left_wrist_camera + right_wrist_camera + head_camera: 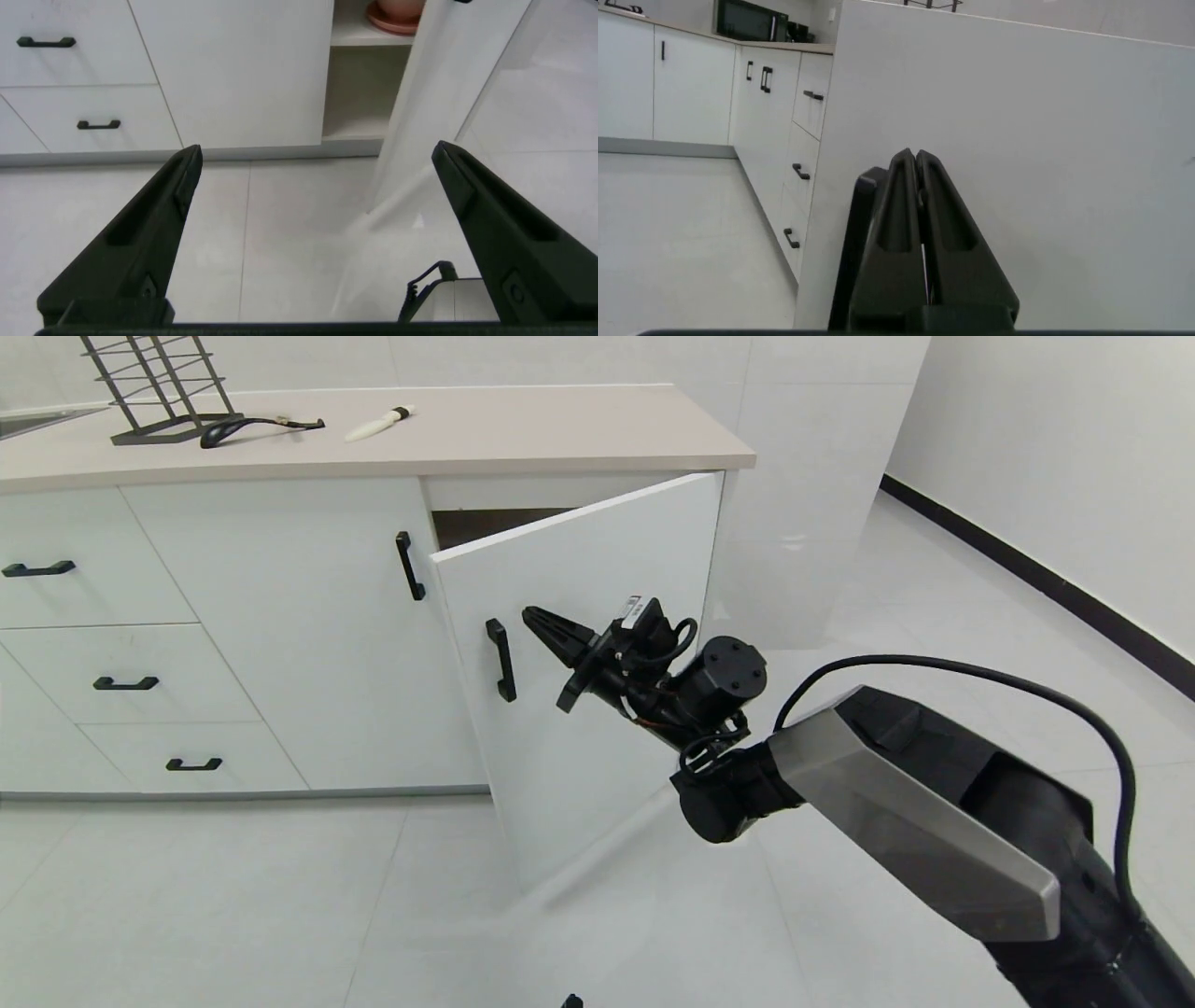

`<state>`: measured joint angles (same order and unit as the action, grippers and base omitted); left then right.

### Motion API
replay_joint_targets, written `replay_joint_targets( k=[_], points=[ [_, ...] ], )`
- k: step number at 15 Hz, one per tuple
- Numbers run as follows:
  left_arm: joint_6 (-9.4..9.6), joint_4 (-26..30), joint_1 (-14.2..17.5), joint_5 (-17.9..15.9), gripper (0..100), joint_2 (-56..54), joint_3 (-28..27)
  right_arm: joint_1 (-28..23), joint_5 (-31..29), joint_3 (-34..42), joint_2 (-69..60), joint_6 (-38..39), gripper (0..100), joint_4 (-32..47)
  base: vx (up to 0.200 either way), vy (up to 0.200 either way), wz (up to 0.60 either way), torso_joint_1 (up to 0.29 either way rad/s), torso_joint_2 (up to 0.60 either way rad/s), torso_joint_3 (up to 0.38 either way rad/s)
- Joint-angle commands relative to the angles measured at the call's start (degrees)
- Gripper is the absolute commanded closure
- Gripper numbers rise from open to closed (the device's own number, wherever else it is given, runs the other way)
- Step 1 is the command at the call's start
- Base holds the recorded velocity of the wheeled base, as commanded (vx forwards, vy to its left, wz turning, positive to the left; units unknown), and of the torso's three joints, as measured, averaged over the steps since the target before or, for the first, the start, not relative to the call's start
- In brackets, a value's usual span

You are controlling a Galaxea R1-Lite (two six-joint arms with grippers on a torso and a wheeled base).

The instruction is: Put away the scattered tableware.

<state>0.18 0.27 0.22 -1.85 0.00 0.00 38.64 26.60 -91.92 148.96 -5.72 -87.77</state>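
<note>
On the beige countertop (523, 429) lie a black ladle (252, 427) and a white-handled utensil (378, 425), next to a black wire rack (159, 387). The cabinet door (597, 579) below stands partly open, and its black handle (501, 660) faces me. My right gripper (534, 616) is shut with nothing in it, its tip just right of and above that handle. In the right wrist view the shut fingers (915, 215) point at the door, with the handle (857, 233) just beside them. My left gripper (318, 168) hangs open above the floor in front of the cabinet.
Inside the open cabinet a pink dish (397, 14) rests on a shelf (360, 35). White drawers with black pulls (126, 683) fill the left side. A closed door with a vertical handle (408, 566) adjoins the open one. Bare tiled floor (233, 896) lies in front.
</note>
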Motion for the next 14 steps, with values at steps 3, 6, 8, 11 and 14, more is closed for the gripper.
replay_joint_targets(
  k=[3,6,8,11,14],
  points=[
    [-0.01,0.00,0.04,0.01,0,0.09,0.00,-1.73,0.03,5.43,-4.38,-0.08,100,-0.12,0.000,0.000,0.00,0.000,0.00,0.000],
    [-0.01,0.00,0.04,0.01,0,0.09,0.00,-3.93,0.12,17.03,-11.85,-0.08,100,-1.00,0.000,0.000,0.00,0.000,0.00,0.000],
    [-0.01,0.00,0.04,0.01,0,0.09,-0.09,-5.42,0.21,25.30,-17.12,-0.08,100,-2.14,0.000,0.000,0.00,0.000,0.00,0.000],
    [-0.01,0.00,0.04,0.01,0,0.09,0.00,-8.23,0.21,41.47,-31.97,-0.08,100,-2.23,0.000,0.000,0.00,0.000,0.00,0.000],
    [-0.01,0.00,0.04,0.01,0,0.09,0.00,-8.85,0.21,55.09,-47.71,-0.35,100,-2.23,0.000,0.000,0.00,0.000,0.00,0.000]
  ],
)
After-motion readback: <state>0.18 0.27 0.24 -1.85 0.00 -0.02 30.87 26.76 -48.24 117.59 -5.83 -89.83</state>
